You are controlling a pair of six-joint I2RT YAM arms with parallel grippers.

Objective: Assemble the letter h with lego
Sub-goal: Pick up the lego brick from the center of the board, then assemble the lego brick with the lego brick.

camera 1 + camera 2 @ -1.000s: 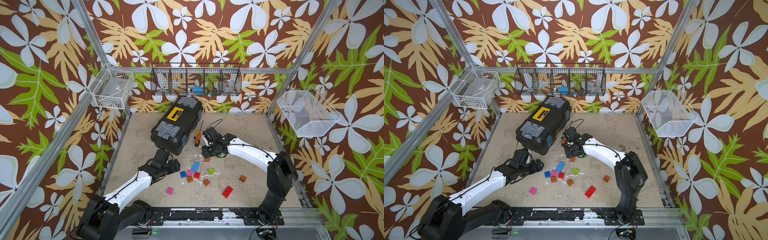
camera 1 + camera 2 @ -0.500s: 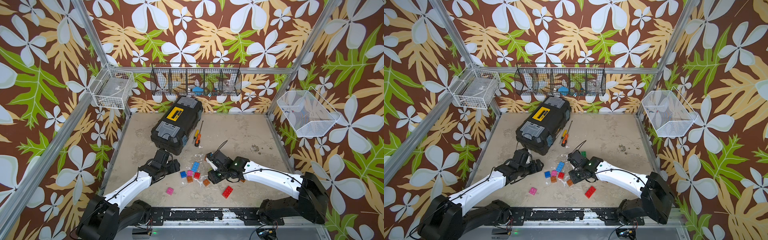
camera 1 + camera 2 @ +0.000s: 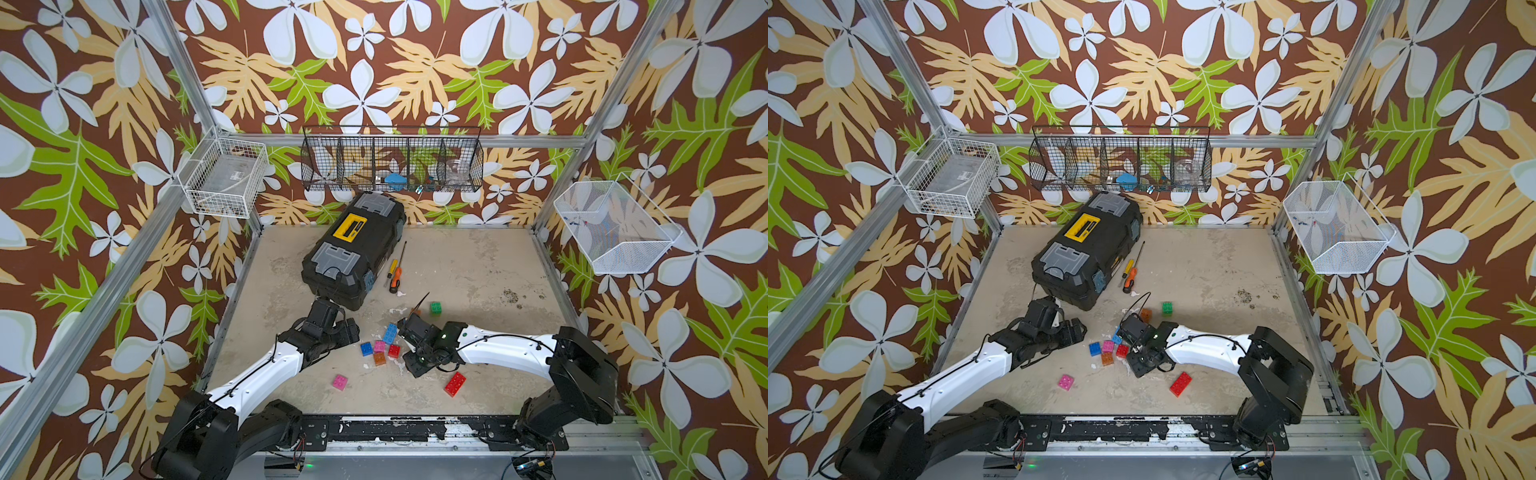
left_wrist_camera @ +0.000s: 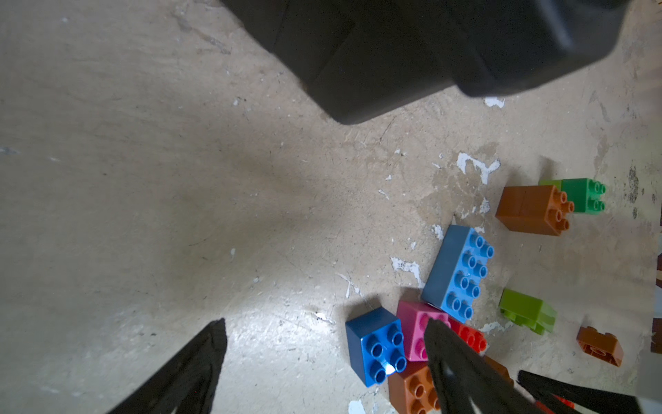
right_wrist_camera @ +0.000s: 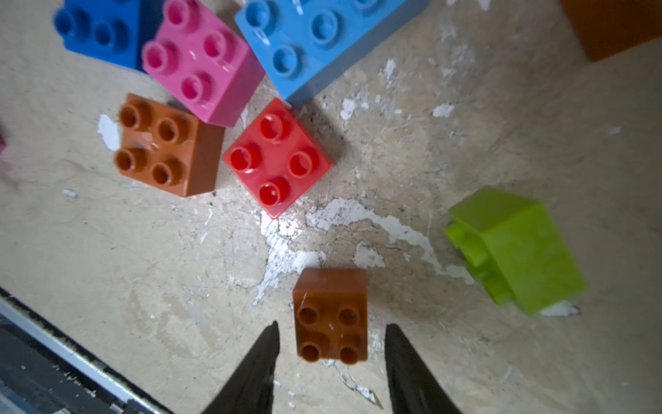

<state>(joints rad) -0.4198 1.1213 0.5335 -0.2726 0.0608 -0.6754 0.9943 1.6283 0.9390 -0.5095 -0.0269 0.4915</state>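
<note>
The lego lies loose on the floor; no letter h is in view. A cluster holds a long light-blue brick [image 3: 390,332], a dark blue [image 3: 366,348], a pink [image 3: 379,345], a red [image 3: 394,351] and an orange-brown brick [image 3: 378,358]. My right gripper [image 5: 332,325] is open, low over the floor. Its fingertips straddle another orange-brown brick [image 5: 331,315], with a gap on each side. A lime brick [image 5: 516,251] lies on its side nearby. My left gripper [image 4: 326,320] is wide open beside the dark blue brick [image 4: 376,344], holding nothing.
A black toolbox [image 3: 353,249] stands behind the left arm, with two screwdrivers [image 3: 395,274] beside it. A green brick [image 3: 435,308] and an orange-brown one [image 3: 1145,314] sit behind the right wrist. A pink brick [image 3: 340,381] and a long red brick [image 3: 454,384] lie nearer the front rail.
The right arm swung from the back by the screwdrivers forward and down over the cluster, and its jaws narrowed around the orange-brown brick. The left arm stayed still.
</note>
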